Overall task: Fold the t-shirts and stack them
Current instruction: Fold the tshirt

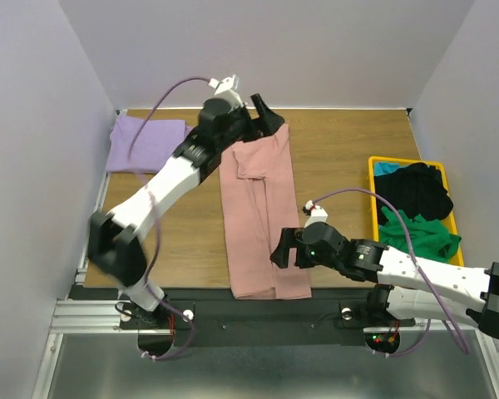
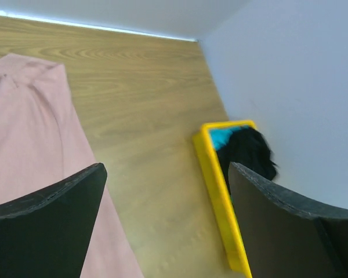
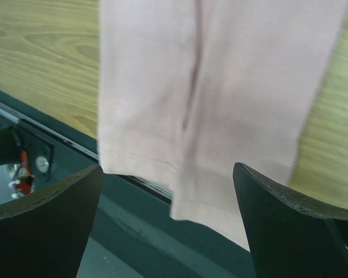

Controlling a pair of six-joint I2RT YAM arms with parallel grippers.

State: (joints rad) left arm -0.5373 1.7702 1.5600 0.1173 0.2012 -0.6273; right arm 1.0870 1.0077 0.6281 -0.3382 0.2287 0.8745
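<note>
Wooden worktop [image 1: 341, 158], contents from left to right. Lavender t-shirt [image 1: 145, 143]: folded into a flat rectangle, lying in the far left corner. Left gripper [image 1: 268, 115]: jaws released and spread wide, holding nothing, moving fast near the far edge high above the top end of the pink shirt. Dusty pink t-shirt [image 1: 258, 208]: folded lengthwise into a long narrow strip down the middle of the worktop, collar end towards the far edge, hem hanging slightly over the near edge onto the dark rail. Right gripper [image 1: 281, 248]: jaws likewise released and empty, hovering at the right side of the pink strip near the near edge, the hem showing between its fingers in the wrist view. Yellow bin [image 1: 372, 191]: against the right edge, holding unfolded shirts in a heap, with a teal t-shirt [image 1: 385, 169] at the far end, a black t-shirt [image 1: 420, 191] in the middle and a green t-shirt [image 1: 420, 237] at the near end.
</note>
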